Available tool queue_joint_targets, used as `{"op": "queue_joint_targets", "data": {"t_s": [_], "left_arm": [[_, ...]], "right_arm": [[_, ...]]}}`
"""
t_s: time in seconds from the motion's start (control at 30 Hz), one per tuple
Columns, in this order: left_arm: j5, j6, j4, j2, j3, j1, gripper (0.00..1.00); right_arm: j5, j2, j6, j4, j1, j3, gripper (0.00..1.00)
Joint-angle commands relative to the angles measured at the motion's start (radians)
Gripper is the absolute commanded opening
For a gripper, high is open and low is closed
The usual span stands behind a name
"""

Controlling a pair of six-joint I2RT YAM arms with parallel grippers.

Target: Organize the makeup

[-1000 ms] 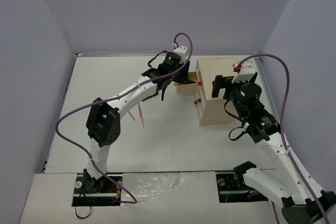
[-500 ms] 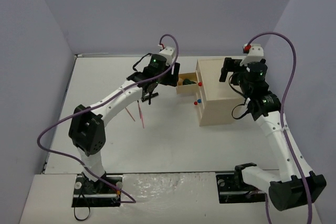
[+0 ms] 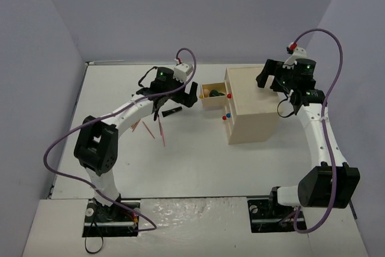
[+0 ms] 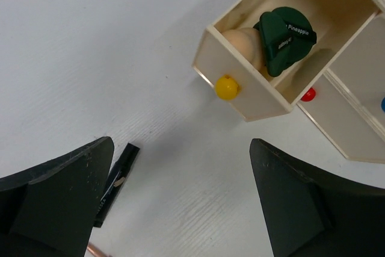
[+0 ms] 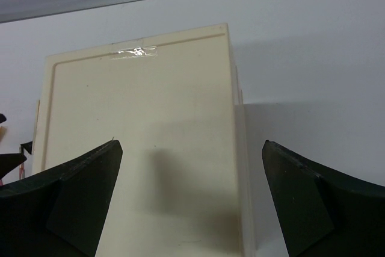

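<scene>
The open top drawer (image 3: pixel 212 102) of the beige drawer box (image 3: pixel 252 109) holds dark green round compacts (image 4: pixel 285 35) and a tan round case (image 4: pixel 242 48). It has a yellow knob (image 4: pixel 227 87). My left gripper (image 4: pixel 180 144) is open and empty; in the top view it (image 3: pixel 192 93) hovers just left of that drawer. A black tube (image 4: pixel 118 180) lies on the table beside its left finger, also seen from above (image 3: pixel 171 112). Thin pink pencils (image 3: pixel 162 129) lie further left. My right gripper (image 5: pixel 191 144) is open and empty above the box's top (image 5: pixel 138 124).
The box has closed drawers with a red knob (image 4: pixel 308 94) and a blue knob (image 4: pixel 382 104). Grey walls enclose the white table (image 3: pixel 198 161) on the left, back and right. My right arm (image 3: pixel 319 130) reaches along the box's right side.
</scene>
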Motion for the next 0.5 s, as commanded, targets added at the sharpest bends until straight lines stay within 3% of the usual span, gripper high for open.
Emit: {"op": "queue_joint_targets", "data": {"t_s": [0.0, 0.47], "left_arm": [[0.167, 0.135, 0.13, 0.036, 0.066, 0.015, 0.95], [0.249, 0.239, 0.152, 0.2, 0.229, 0.013, 0.97]], "right_arm": [[-0.142, 0.042, 0.01, 0.044, -0.002, 0.054, 1.0], [-0.206, 0.093, -0.011, 0.047, 0.0, 0.045, 1.0]]}}
